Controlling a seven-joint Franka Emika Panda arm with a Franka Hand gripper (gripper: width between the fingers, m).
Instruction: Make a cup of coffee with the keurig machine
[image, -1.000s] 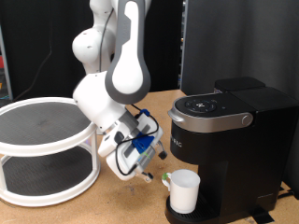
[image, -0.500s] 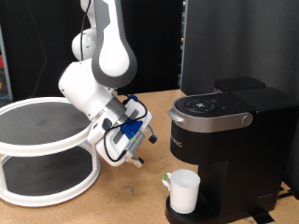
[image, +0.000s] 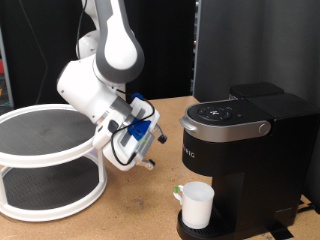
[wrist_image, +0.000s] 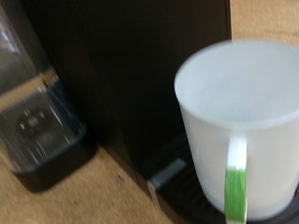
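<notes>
The white cup (image: 197, 205) stands upright on the drip tray under the spout of the black keurig machine (image: 245, 150), whose lid is closed. My gripper (image: 150, 162) hangs above the wooden table to the exterior view's left of the machine, apart from the cup and a little higher than it. Nothing shows between its fingers. The wrist view shows the cup (wrist_image: 248, 112) from close by, seemingly empty, with a green stripe on its handle (wrist_image: 238, 182), against the machine's dark front (wrist_image: 131, 65). The fingers do not show in that view.
A white two-tier round rack (image: 50, 160) stands at the exterior view's left, near my arm. A black panel rises behind the machine. In the wrist view the machine's clear water tank shows at its side.
My arm has swung towards the exterior view's left and slightly up, away from the cup. The cup and the machine have not moved.
</notes>
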